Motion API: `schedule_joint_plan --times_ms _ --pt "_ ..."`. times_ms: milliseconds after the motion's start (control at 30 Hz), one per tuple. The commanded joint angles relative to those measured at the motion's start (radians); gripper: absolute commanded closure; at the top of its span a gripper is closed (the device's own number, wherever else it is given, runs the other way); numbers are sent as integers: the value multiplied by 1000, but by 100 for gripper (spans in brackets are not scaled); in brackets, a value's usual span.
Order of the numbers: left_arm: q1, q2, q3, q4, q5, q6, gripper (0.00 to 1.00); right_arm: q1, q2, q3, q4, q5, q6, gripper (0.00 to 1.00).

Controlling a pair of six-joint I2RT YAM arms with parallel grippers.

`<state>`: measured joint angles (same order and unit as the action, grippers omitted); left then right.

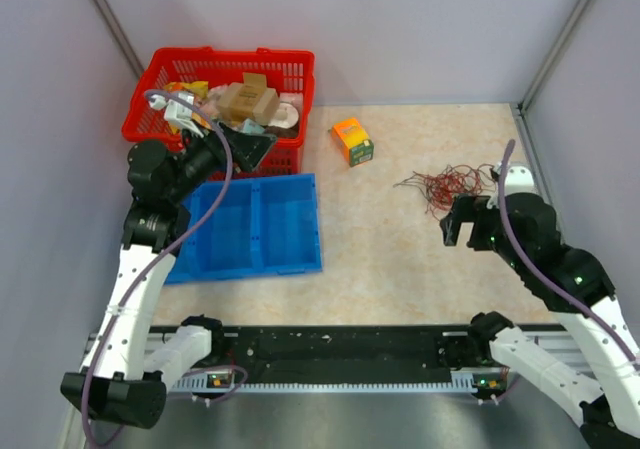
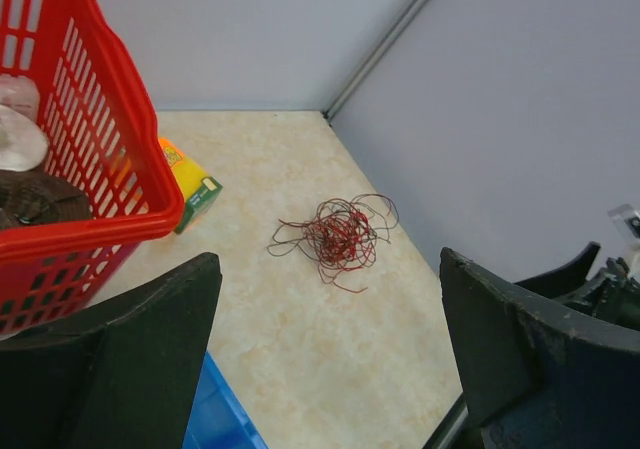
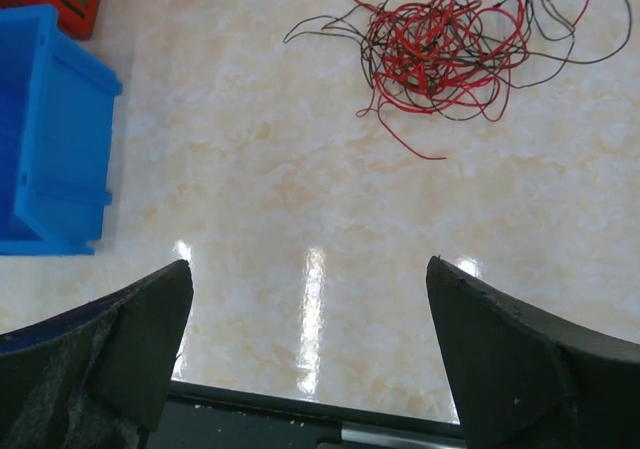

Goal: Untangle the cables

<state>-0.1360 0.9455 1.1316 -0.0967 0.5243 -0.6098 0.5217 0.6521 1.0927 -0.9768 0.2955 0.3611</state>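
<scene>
Right gripper (image 1: 457, 223): jaws spread wide, holding nothing, hovering just short of the tangle.
Left gripper (image 1: 250, 147): also open and empty, up by the red basket (image 1: 160, 69), well apart from the work.
Cables (image 3: 450, 44): 1 loose red-and-dark knot flat on the bench (image 1: 400, 259), right side, far half.
Lie: bundle runs longer left to right, stray ends trailing leftward.
Best approach: I'd pinch 1 outlying loop at the rim, not the dense middle, then draw outward slowly.

I see a red basket (image 1: 170, 69) w/ mixed items, maybe packaging, far left; blue two-compartment bin (image 1: 255, 224) just in front; small orange-green box (image 1: 352, 140) on the beige table (image 1: 390, 259).
</scene>
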Motion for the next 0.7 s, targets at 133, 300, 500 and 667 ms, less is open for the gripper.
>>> schedule_joint_plan --times_ms 133,300,500,667 --pt "-83 94 -67 235 102 -87 7 9 176 -48 243 -134 15 1" --pt "-221 156 -85 230 124 -1 12 -23 363 -40 387 -153 55 1" --pt "-374 147 -60 100 89 74 12 -311 454 -73 576 -265 258 14" --pt "-517 105 -50 28 46 186 12 -374 601 -64 699 -275 338 23"
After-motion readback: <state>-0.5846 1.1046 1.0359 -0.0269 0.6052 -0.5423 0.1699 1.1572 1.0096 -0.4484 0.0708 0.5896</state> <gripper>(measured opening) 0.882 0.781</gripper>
